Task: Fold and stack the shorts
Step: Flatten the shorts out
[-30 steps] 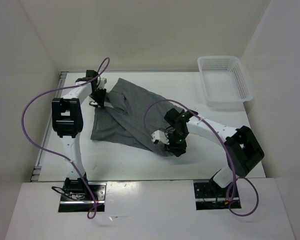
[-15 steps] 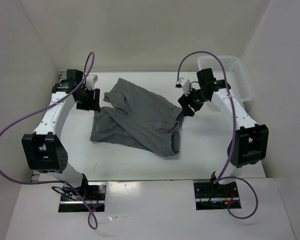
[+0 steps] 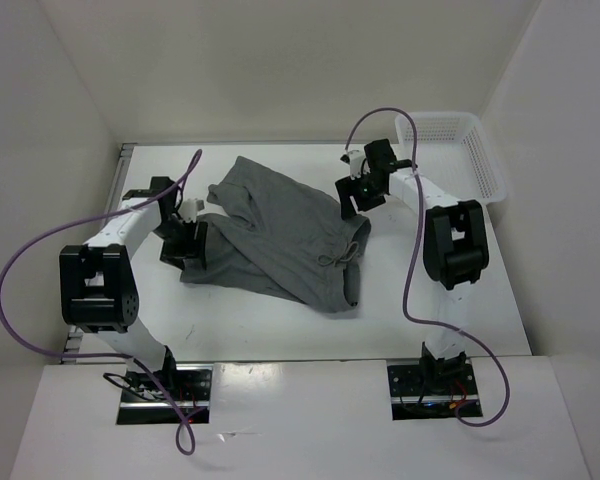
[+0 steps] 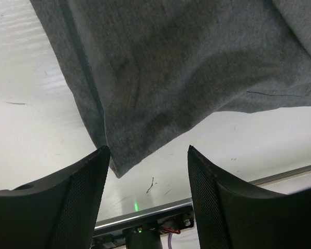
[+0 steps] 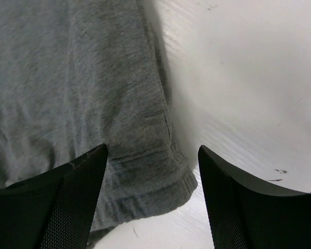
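- Grey shorts lie rumpled across the middle of the white table, with one leg reaching toward the far edge and the drawstring showing on the right side.
- Left gripper hangs over the cloth's left hem corner, its fingers spread wide and clamping nothing.
- Right gripper sits low at the garment's far right corner, its black fingers likewise parted, with fabric lying loose between them.
- White mesh basket stands at the table's far right corner, apart from the shorts.
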You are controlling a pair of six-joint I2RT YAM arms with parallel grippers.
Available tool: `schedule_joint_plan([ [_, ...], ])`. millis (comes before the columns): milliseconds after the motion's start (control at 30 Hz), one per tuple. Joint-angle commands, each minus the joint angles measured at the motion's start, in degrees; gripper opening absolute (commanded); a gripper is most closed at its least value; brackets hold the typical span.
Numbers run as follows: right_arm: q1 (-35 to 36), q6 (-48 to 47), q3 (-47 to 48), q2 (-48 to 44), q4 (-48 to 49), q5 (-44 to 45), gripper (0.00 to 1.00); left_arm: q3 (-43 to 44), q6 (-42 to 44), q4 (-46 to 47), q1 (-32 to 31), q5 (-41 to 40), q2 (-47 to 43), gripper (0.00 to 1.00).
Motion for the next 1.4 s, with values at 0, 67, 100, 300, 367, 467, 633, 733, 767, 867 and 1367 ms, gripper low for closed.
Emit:
schedule_joint_plan([
  [0, -0.36, 3.06, 2.10, 1.03, 5.12, 2.69, 0.76, -0.96, 0.23, 1.41, 0.15, 2.40, 0.05, 0.69],
  [67, -0.36, 3.06, 1.48, 1.74, 5.12, 2.69, 0.76, -1.58, 0.23, 1.93, 0.15, 2.40, 1.54, 0.67],
  [100, -0.36, 3.06, 1.48, 2.53, 5.12, 2.69, 0.76, -1.58, 0.23, 1.93, 0.15, 2.40, 2.24, 0.65],
  [300, -0.36, 2.53, 0.95, 4.29, 5.65, 3.22, 0.76, -4.21, 0.23, 2.54, 0.68, -3.39, 4.10, 0.60],
  [367, -0.36, 2.53, 0.95, 4.29, 6.17, 4.53, 0.76, -4.74, 0.23, 3.25, 0.68, -6.37, 3.58, 0.60],
  [467, -0.88, 2.53, 0.95, 4.29, 7.67, 7.96, 0.75, -4.75, 0.23, 3.78, 0.68, -8.23, 2.35, 0.60],
  [633, -0.88, 1.13, 2.09, 6.31, 7.58, 7.88, 0.63, -6.07, 0.23, 4.92, 0.68, -5.52, 3.92, 0.46],
  [733, -0.88, 0.51, 2.62, 6.31, 7.06, 6.12, 0.34, -6.59, 0.23, 4.40, 0.68, -4.02, 3.93, 0.22],
  [767, -0.88, 0.51, 2.62, 6.31, 7.06, 7.08, 0.14, -6.59, 0.23, 2.92, 0.68, -4.02, 3.31, 0.13],
  [867, -1.41, 2.79, 4.81, 6.31, 9.95, 13.64, 0.00, -6.59, 0.23, -0.16, 0.68, -8.05, 0.94, 0.06],
  [1367, -1.41, 5.97, 13.78, 3.51, 10.84, 12.53, 0.74, -5.73, 0.23, -0.79, 2.17, -7.48, -6.45, 0.73],
])
